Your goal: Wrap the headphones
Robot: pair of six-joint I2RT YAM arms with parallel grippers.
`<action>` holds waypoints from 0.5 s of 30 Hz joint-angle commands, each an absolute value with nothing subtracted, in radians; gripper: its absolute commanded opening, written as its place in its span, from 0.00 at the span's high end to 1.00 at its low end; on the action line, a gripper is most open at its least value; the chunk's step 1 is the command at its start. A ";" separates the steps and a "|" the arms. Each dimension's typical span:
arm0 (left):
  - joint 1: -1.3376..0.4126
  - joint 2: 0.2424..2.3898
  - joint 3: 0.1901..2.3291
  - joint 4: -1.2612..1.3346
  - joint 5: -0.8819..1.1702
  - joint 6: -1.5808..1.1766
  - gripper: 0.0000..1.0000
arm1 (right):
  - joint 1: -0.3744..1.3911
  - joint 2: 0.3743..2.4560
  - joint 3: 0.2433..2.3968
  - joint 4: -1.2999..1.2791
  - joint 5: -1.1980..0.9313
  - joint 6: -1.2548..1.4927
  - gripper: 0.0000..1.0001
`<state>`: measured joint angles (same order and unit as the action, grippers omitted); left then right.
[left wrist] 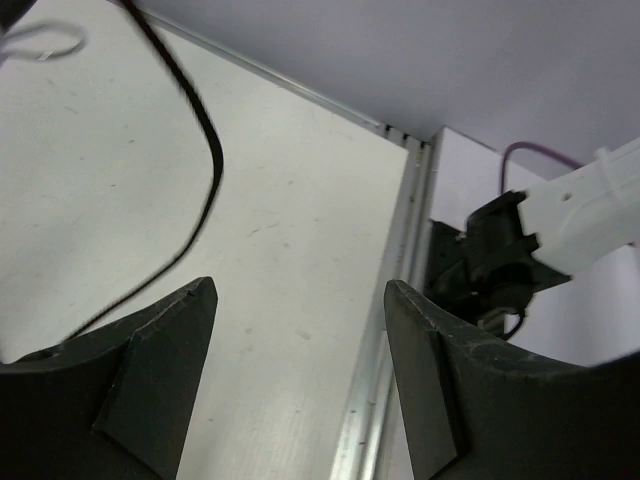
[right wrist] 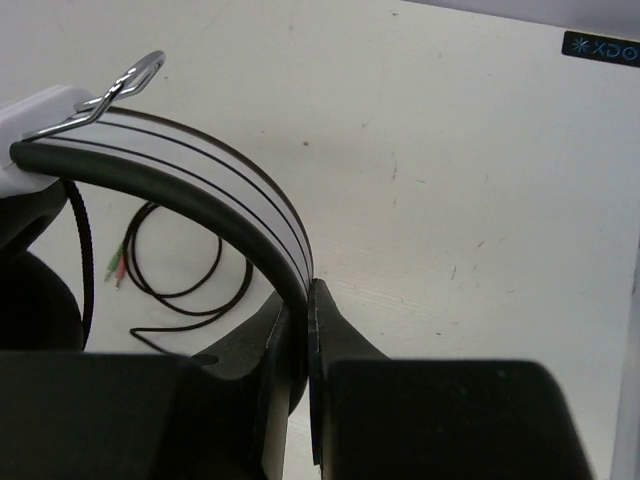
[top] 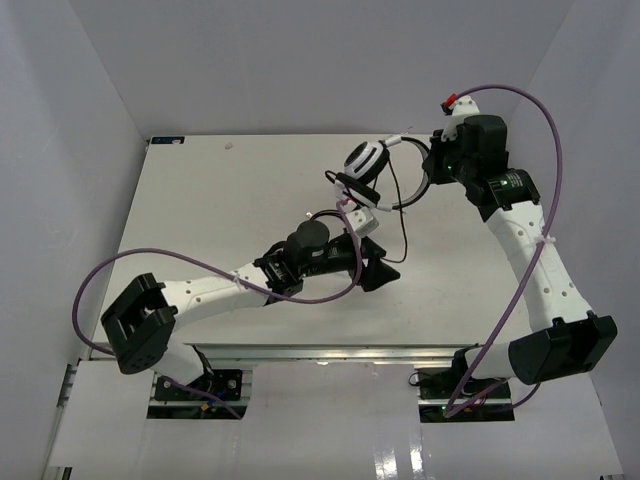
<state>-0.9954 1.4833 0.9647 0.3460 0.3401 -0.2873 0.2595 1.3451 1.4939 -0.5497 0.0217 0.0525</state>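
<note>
White-walled enclosure; matte white table (top: 200,200), lightly scuffed. Headphones (top: 372,162) are held raised over the far middle of the table by the right gripper (right wrist: 308,300), whose jaws are clamped flat on the headband (right wrist: 200,170). This grip is judged to be chosen so that the cable (left wrist: 205,150) hangs free for winding.

Headband: smooth white outer strip with thin black lines, black padded underside, bare wire slider (right wrist: 125,80) at one end. Earcup (top: 362,156): round, white shell, dark centre. Cable: thin, black, limp. A loose loop lies on the table, ending in small green and pink plugs (right wrist: 115,262).

Left gripper (left wrist: 300,300) is seen with its dark wedge-shaped fingers (left wrist: 160,380) spread apart and nothing between them. The cable runs past one finger, but contact cannot be told. Wrapping is judged not yet begun.
</note>
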 commanded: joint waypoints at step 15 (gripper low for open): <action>-1.006 1.826 0.730 1.137 -0.091 0.275 0.07 | 0.043 1.217 1.618 -0.545 -0.497 0.275 0.92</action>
<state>-0.9989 1.7906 0.6126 1.0327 0.0301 0.1105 0.0582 1.2599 1.5890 -0.6048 -0.3819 0.2039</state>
